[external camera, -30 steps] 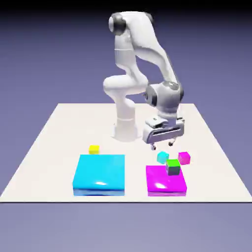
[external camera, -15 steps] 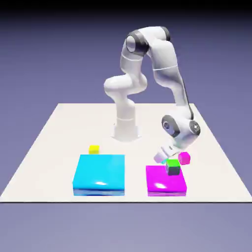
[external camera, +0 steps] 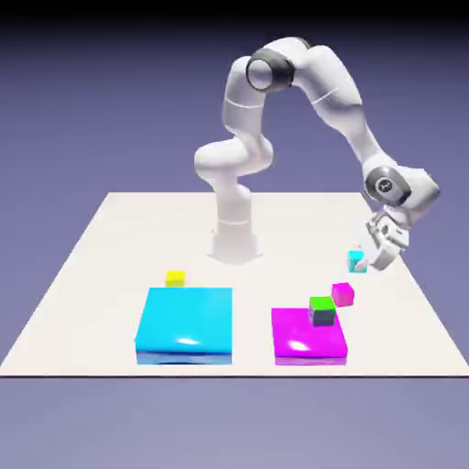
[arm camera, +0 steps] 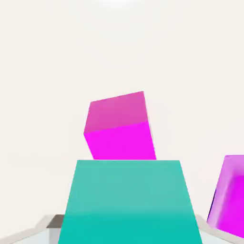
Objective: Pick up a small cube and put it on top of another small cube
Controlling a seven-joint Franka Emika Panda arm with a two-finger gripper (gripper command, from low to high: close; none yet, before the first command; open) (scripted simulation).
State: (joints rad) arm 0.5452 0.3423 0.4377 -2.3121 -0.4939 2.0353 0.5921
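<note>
Cyan cube sits between the jaws, which pinch it, on the exterior view's right above the counter. Nearer that view's camera and slightly left lies the magenta cube. The green cube rests on the magenta block, nearer still.

1 fixed outside camera, the exterior view, looks down at a slant from above and well back, taking in the whole tabletop and arm. The hand view, camera 2, looks along the tool from close up, the cyan cube large at its bottom edge. Both 2 views share the cyan cube, the small magenta cube and part of the magenta block.
</note>
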